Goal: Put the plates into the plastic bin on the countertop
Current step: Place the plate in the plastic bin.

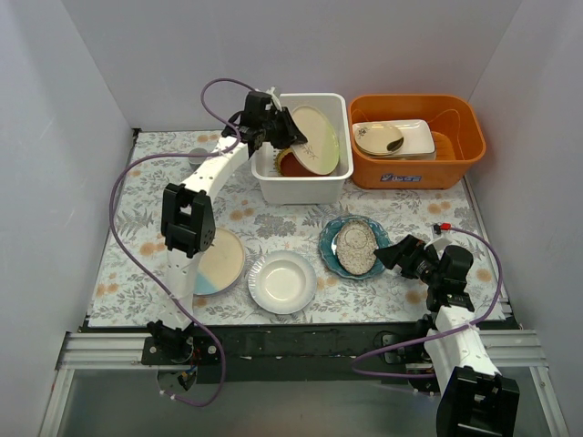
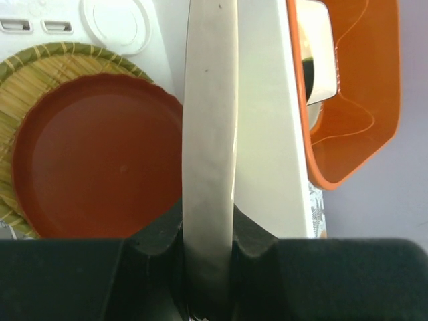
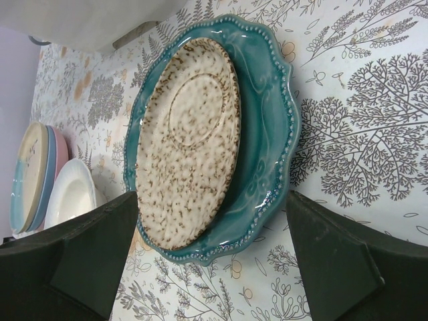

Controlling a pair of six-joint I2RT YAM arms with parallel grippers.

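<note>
Your left gripper [image 1: 278, 135] clamps a glossy cream plate [image 1: 315, 138] on edge in the white plastic bin [image 1: 301, 189].
Your right gripper [image 1: 386, 254] stands open at the scalloped teal plate [image 3: 267, 134] bearing a speckled plate [image 3: 187, 134].

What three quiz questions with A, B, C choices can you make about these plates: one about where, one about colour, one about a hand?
1. Where is the woven yellow plate? A on the floor; B in the white bin; C on a shelf.
2. What colour is the plate under the speckled plate? A pink; B orange; C teal.
3. What is the left hand doing? A gripping a cream plate by its edge; B hanging open; C holding a spoon.
Answers: 1 B, it lies inside the bin's walls. 2 C, the teal plate shows around it. 3 A, it is shut on the plate's edge.
</note>
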